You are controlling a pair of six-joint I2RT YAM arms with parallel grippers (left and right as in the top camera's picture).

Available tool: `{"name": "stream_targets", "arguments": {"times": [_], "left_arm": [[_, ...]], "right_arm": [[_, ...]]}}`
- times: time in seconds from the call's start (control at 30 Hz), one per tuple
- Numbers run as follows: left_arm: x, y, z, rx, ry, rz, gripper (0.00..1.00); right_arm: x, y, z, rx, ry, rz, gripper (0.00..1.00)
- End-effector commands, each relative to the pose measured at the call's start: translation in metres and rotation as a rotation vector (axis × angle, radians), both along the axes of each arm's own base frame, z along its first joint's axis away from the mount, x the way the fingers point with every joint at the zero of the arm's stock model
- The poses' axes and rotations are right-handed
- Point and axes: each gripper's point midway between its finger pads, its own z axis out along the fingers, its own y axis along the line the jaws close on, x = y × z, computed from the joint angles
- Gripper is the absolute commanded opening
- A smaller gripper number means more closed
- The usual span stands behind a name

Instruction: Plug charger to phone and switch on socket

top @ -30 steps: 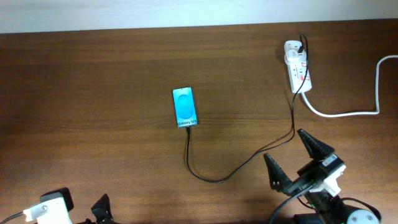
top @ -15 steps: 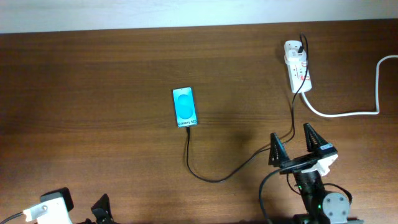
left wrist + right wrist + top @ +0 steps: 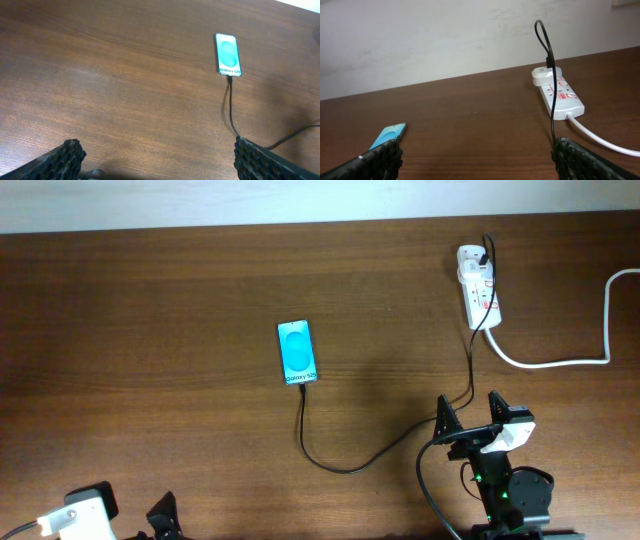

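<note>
The phone (image 3: 297,352) lies flat mid-table with its cyan screen up; it also shows in the left wrist view (image 3: 228,54) and at the lower left of the right wrist view (image 3: 388,135). The black charger cable (image 3: 350,465) runs from the phone's near end in a loop to the white socket strip (image 3: 479,290), where its plug sits at the far end (image 3: 546,75). My right gripper (image 3: 470,418) is open and empty near the front edge, beside the cable. My left gripper (image 3: 160,160) is open and empty at the front left.
The socket's thick white cord (image 3: 560,362) curves off to the right edge of the table. A pale wall (image 3: 445,40) stands behind the table's far edge.
My right gripper has turned and moved lower, its fingers now closer together in the overhead view. Phone, cable and socket have not moved.
</note>
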Motion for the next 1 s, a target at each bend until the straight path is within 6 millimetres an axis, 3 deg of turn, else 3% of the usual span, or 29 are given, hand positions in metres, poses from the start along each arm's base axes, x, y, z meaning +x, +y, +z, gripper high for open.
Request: {"name": "stream_targets", "arguments": {"times": [0.0,0.47,0.57,0.63,0.7,0.9,0.97], "left_arm": [[0.000,0.002,0.002,-0.001,-0.013,0.013,0.99],[0.000,0.002,0.001,-0.001,-0.012,0.014,0.99],[-0.001,0.010,0.003,0.007,-0.027,0.090,0.99],[0.004,0.021,0.014,0.021,-0.125,0.160,0.99],[0.015,0.021,0.017,0.050,-0.254,0.147,0.99],[0.083,-0.004,-0.025,0.145,-0.441,0.000,0.99],[0.100,-0.008,-0.029,0.202,-0.517,-0.043,0.99]], "right_arm": [[0.000,0.000,-0.003,0.007,0.007,-0.004,0.98],[0.000,0.000,-0.003,0.007,0.007,-0.004,0.98],[0.000,0.000,-0.003,0.007,0.007,-0.004,0.98],[0.000,0.000,-0.003,0.007,0.007,-0.004,0.98],[0.000,0.000,-0.003,0.007,0.007,-0.004,0.98],[0.000,0.000,-0.003,0.007,0.007,-0.004,0.99],[0.000,0.000,-0.003,0.007,0.007,-0.004,0.98]]}}
